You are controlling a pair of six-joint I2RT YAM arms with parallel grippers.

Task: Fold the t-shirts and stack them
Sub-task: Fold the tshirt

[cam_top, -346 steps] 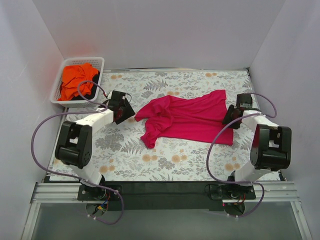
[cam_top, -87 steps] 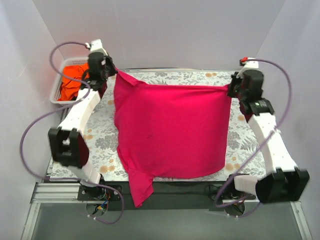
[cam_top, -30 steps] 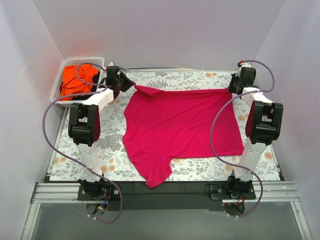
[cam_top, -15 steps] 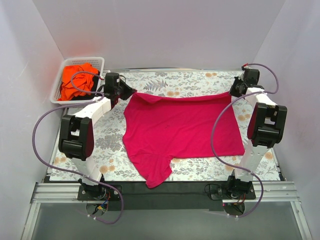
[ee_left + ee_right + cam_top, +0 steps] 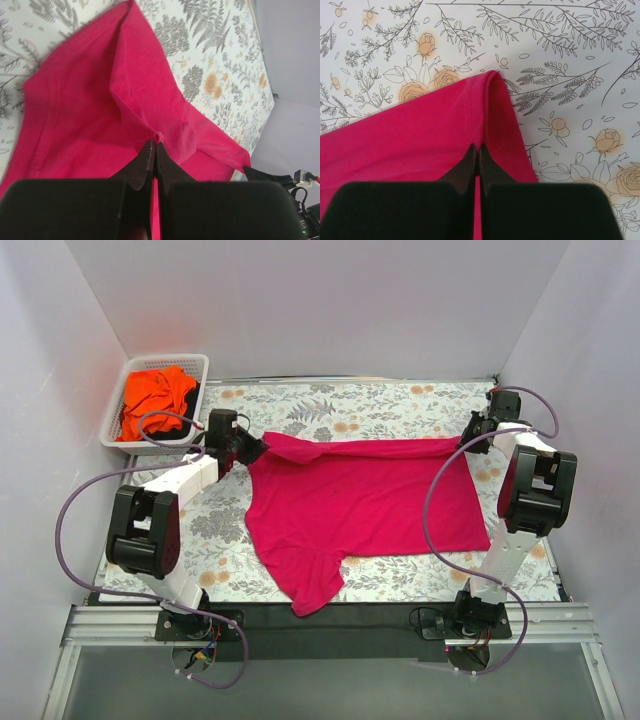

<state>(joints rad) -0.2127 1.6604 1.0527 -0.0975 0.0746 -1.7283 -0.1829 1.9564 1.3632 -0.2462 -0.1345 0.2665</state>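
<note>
the magenta-pink t-shirt (image 5: 365, 505) is laid out nearly flat on the floral-patterned surface (image 5: 330, 405), across its middle. its far edge is drawn into a line between the two grippers. one sleeve is seen trailing toward the near edge of the surface.

the far left corner of the shirt is pinched by the left gripper (image 5: 247, 447). in the left wrist view the fingers of the left gripper (image 5: 154, 142) are pressed together on a small nub of cloth, and the magenta-pink t-shirt (image 5: 85, 115) is pulled into a raised ridge that runs away from the fingertips.

the far right corner is pinched by the right gripper (image 5: 468, 435), close to the right wall. in the right wrist view the right gripper (image 5: 477, 150) is closed on a doubled-over hem, and the magenta-pink t-shirt (image 5: 410, 145) is seen lying on the surface to the left of the fold.

the bright orange t-shirt (image 5: 155, 400) is bunched up inside the white slatted basket (image 5: 140, 446), which is placed at the far left corner, apart from the magenta-pink t-shirt.
</note>
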